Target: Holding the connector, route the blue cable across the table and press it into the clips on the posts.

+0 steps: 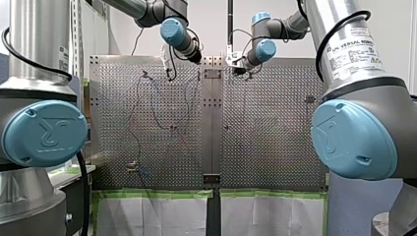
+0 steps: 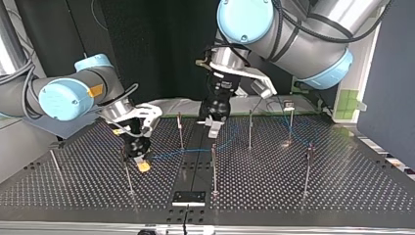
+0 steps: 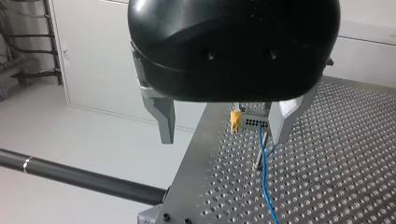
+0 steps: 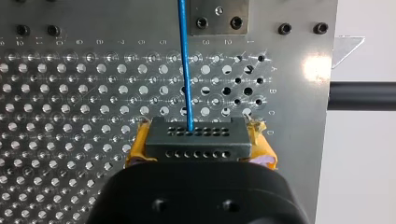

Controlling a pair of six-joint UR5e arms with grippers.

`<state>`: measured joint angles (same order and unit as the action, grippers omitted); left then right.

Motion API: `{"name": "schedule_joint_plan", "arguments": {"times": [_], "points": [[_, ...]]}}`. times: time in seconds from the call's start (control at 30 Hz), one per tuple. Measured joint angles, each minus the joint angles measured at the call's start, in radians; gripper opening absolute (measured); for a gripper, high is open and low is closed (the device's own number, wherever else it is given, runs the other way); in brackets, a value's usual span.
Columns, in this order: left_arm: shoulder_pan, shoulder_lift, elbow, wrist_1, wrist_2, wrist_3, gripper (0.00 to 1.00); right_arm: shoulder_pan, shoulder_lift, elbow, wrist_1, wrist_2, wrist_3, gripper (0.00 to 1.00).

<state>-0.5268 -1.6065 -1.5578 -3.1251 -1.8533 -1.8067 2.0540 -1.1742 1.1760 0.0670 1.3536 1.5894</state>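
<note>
Right pincer (image 4: 200, 150) with connector (image 4: 196, 136) over perforated table (image 4: 70, 93)

green tape (image 1: 152, 193) is edging two white sheets (image 1: 172, 216) at the front view's bottom, and a black rod (image 3: 79, 177) is crossing a pale floor (image 3: 70, 135).

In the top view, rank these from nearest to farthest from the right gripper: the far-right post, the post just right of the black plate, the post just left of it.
1. Left post: beside the right gripper.
2. Middle post: just right of the plate.
3. Far-right post: across the table, at the view's right.
</note>
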Motion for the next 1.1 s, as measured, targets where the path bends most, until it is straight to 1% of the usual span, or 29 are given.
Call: {"name": "schedule_joint_plan", "arguments": {"times": [0.2, 0.33, 0.43, 0.57, 0.67, 0.97, 1.1], "points": [[-0.062, -0.062, 0.062, 0.004, -0.058, -0.001, 1.00, -0.001, 0.000, 0.000, 0.000, 0.000, 0.000, 0.00], [-0.100, -0.103, 0.103, 0.005, -0.067, 0.000, 1.00, -0.001, 0.000, 0.000, 0.000, -0.003, 0.000, 0.00], [-0.111, -0.133, 0.133, 0.005, -0.069, 0.000, 1.00, -0.001, 0.000, 0.000, 0.000, -0.007, 0.000, 0.00], [-0.105, -0.174, 0.173, 0.006, -0.072, -0.003, 1.00, -0.001, 0.000, 0.000, 0.000, -0.009, 0.000, 0.00], [-0.096, -0.207, 0.191, 0.005, -0.074, -0.013, 1.00, -0.001, 0.000, 0.000, 0.000, -0.010, 0.000, 0.00], [-0.070, -0.297, 0.199, 0.009, -0.054, -0.023, 1.00, -0.003, 0.000, 0.000, 0.000, -0.010, 0.000, 0.00], [-0.066, -0.314, 0.199, 0.020, -0.061, -0.020, 1.00, -0.004, 0.000, 0.000, 0.001, -0.010, 0.000, 0.00]]}}
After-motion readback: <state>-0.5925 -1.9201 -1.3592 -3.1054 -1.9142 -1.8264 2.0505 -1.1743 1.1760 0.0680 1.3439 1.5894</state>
